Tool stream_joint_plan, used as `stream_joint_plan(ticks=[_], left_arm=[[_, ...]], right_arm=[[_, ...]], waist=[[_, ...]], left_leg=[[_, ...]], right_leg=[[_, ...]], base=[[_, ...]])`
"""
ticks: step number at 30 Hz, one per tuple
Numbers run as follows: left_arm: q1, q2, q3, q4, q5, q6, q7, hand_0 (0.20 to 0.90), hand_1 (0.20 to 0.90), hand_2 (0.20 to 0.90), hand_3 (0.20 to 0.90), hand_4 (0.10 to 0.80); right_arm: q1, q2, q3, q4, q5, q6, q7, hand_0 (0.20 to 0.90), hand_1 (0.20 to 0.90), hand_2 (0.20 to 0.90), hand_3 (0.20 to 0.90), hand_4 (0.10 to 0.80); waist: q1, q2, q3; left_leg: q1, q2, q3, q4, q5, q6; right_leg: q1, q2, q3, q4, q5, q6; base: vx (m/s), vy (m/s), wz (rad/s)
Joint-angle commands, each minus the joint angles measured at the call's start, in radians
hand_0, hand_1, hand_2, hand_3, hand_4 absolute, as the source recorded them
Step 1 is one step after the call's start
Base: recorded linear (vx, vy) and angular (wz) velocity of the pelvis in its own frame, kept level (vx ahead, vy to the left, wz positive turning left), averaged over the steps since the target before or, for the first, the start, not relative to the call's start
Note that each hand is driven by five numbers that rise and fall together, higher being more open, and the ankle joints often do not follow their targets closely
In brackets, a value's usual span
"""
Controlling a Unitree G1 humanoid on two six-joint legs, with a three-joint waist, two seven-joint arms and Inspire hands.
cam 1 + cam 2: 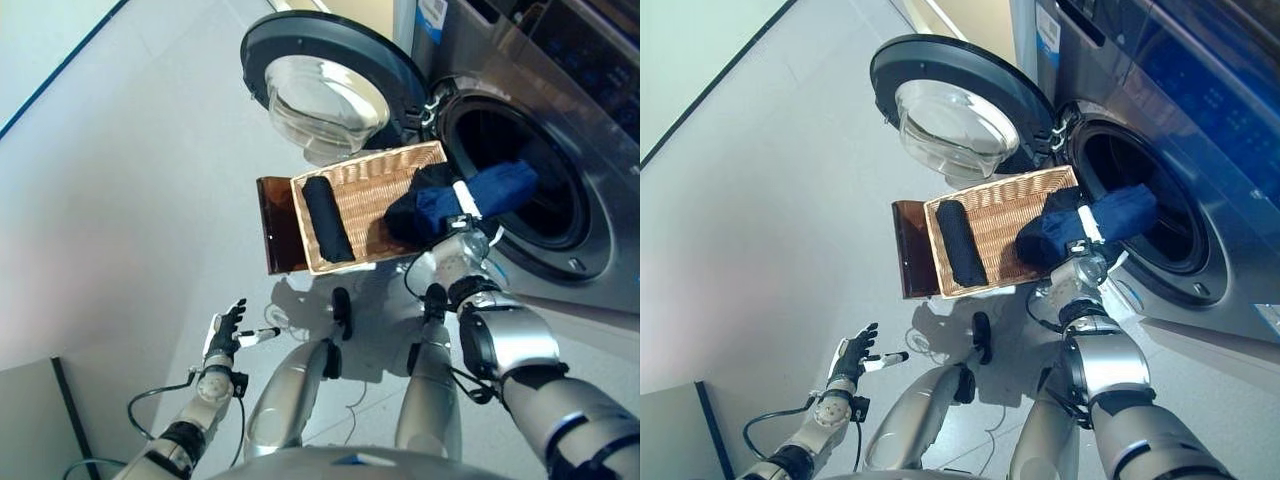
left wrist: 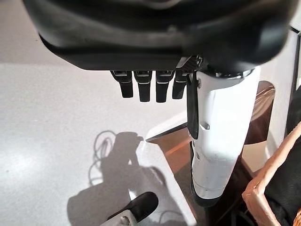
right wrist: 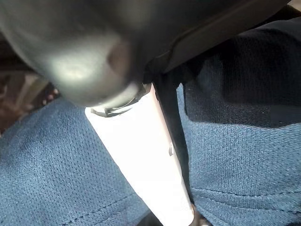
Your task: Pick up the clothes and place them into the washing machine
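The right hand (image 1: 462, 215) is up at the mouth of the washing machine (image 1: 560, 150), and its white-covered thumb is pressed across a blue garment (image 1: 500, 187). The right wrist view shows that thumb lying tight on blue mesh cloth, so the hand is pinching the fabric. The far end of the garment hangs over the lip of the drum opening, just beyond the hand; the near end bunches dark over the right edge of the wicker basket (image 1: 370, 180), directly beside the hand. Left of the hand, inside the basket, a black rolled garment (image 1: 327, 218) lies along the basket's left side. The basket sits on a brown stool (image 1: 277, 225), of which only the left part shows. Beyond the basket, the round door (image 1: 330, 80) of the machine stands swung wide open. Well away, low over the grey floor (image 1: 120, 220), the left hand (image 1: 224, 331) hangs with fingers straight and spread, its thumb sticking out sideways, holding nothing.
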Motion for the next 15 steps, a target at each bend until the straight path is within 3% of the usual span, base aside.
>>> stream_joint_plan(ticks=[1,6,13,15], left_arm=[[-0.001,0.025,0.002,-0.008,-0.034,-0.038,0.024,0.9,0.9,0.9,0.9,0.8],[-0.002,0.019,-0.002,-0.028,-0.06,-0.041,0.022,0.9,0.9,0.9,0.9,0.8],[0.018,0.024,0.001,-0.066,-0.078,-0.055,0.019,0.9,0.9,0.9,0.9,0.8],[0.033,0.036,0.006,-0.091,-0.078,-0.066,0.014,0.9,0.9,0.9,0.9,0.8]], right_arm=[[-0.141,-0.122,0.0,-0.095,0.055,-0.126,0.026,0.2,0.2,0.2,0.2,0.3],[-0.214,-0.187,-0.044,-0.128,0.129,-0.196,0.006,0.2,0.2,0.2,0.2,0.3],[-0.304,-0.34,-0.035,-0.18,0.069,-0.229,-0.07,0.2,0.2,0.2,0.2,0.3],[-0.368,-0.447,0.003,-0.195,0.003,-0.231,-0.114,0.2,0.2,0.2,0.2,0.3]], waist=[[0.028,0.052,-0.013],[0.034,0.063,-0.004],[0.042,0.092,-0.001],[0.047,0.109,-0.004]], left_leg=[[-0.084,0.012,-0.043,0.104,-0.086,-0.107],[-0.116,0.022,-0.044,0.109,-0.084,-0.113],[-0.137,0.027,-0.043,0.105,-0.077,-0.118],[-0.142,0.027,-0.045,0.097,-0.067,-0.124]], right_leg=[[-0.008,0.004,-0.019,0.079,-0.107,-0.029],[-0.054,0.015,-0.015,0.113,-0.126,-0.034],[-0.097,0.018,-0.005,0.151,-0.143,-0.035],[-0.117,0.017,-0.003,0.17,-0.153,-0.035]], base=[[0.0,0.0,0.0],[0.005,-0.015,0.02],[-0.011,-0.005,-0.02],[-0.031,-0.018,0.04]])
